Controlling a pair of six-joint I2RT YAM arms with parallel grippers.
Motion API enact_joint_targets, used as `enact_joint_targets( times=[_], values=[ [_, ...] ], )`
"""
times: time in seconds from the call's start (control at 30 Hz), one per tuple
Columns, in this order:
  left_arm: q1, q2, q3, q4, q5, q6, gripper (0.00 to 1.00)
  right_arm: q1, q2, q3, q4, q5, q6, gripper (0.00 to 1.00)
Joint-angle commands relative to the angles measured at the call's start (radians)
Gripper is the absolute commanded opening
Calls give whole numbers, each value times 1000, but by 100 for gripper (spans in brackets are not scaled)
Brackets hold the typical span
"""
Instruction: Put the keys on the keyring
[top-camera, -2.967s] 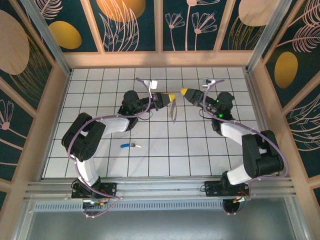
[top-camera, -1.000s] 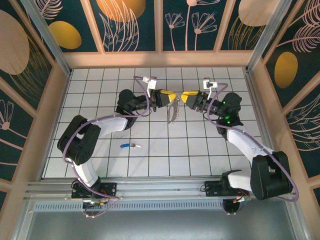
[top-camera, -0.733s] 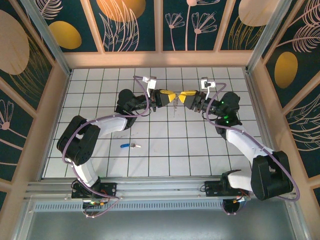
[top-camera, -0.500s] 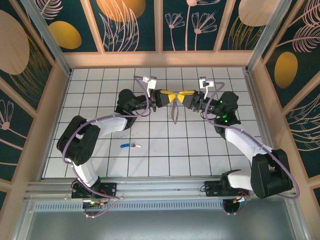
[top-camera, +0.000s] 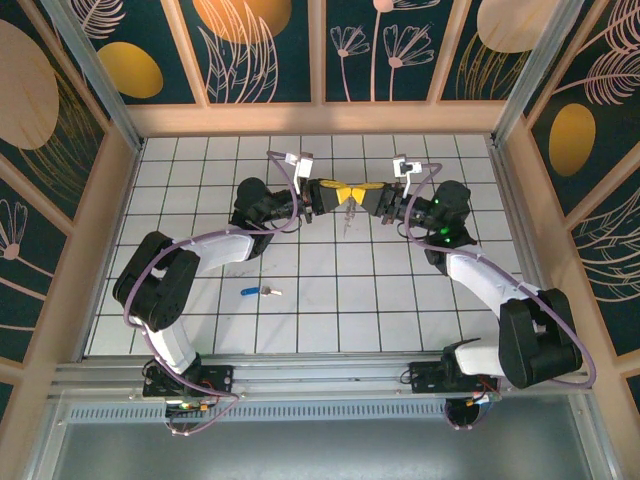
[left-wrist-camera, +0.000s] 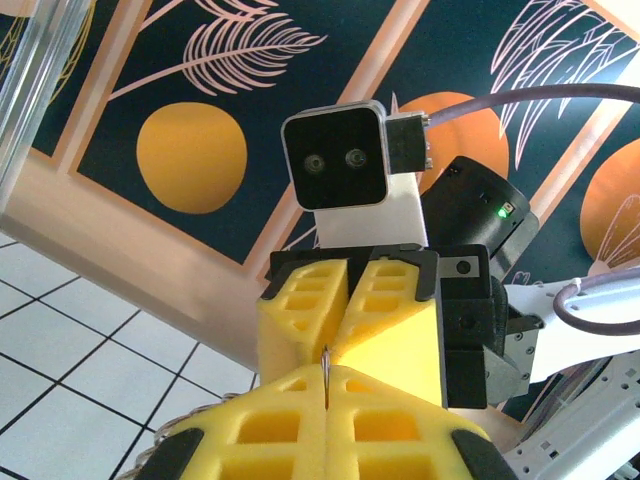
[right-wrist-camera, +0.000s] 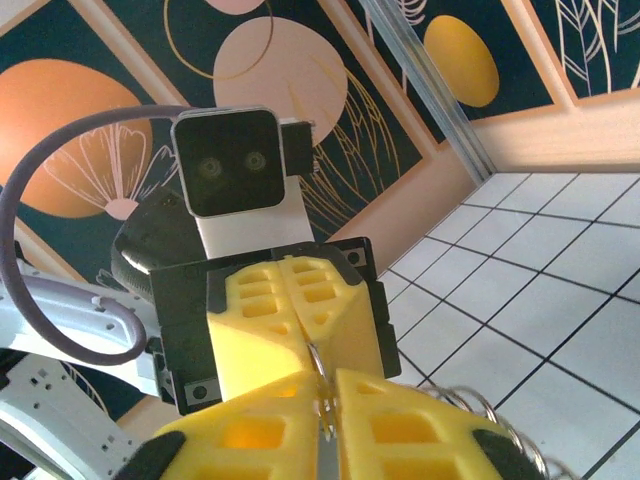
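The left hand (top-camera: 336, 190) and right hand (top-camera: 368, 190) meet tip to tip above the surface (top-camera: 380, 300). Both are clenched on the keyring (right-wrist-camera: 320, 385), its thin metal ring pinched between them. The key (top-camera: 258, 292) lies on the surface, well apart from both hands and nearer the left one.

- The left arm (top-camera: 215, 245) is reaching forward and inward, the left pincer (top-camera: 343, 191) clamping tight.
- The right arm (top-camera: 480, 280) is mirroring it, the right pincer (top-camera: 363, 190) clamping tight too.
- Both pincers are meeting tip to tip.
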Motion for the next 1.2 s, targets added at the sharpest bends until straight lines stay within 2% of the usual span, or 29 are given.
enact_joint_targets(
  times=[0.0,0.03,0.13,0.3,0.4,0.6,0.8,1.0,1.17],
  values=[
    [-4,-34,25,37,26,-12,0,5,10,38,39,11,-9,4],
    [-4,-34,24,34,24,-12,0,6,11,39,38,13,-9,0],
    [-4,-34,34,8,7,-19,0,5,14,41,39,35,-3,0],
    [-4,-46,17,32,-95,-73,23,-5,35,45,81,86,54,0],
    [-4,-78,-11,121,-193,-143,29,-7,54,48,135,104,103,0],
    [-7,-97,-89,217,-370,-242,33,-8,87,47,253,171,200,0],
    [-13,-82,-98,219,-464,-294,35,-3,137,59,390,253,326,0],
    [-20,-25,-68,235,-485,-331,36,16,170,76,471,359,433,0],
    [-26,15,-34,240,-486,-349,36,41,188,101,494,395,463,0]
  ],
)
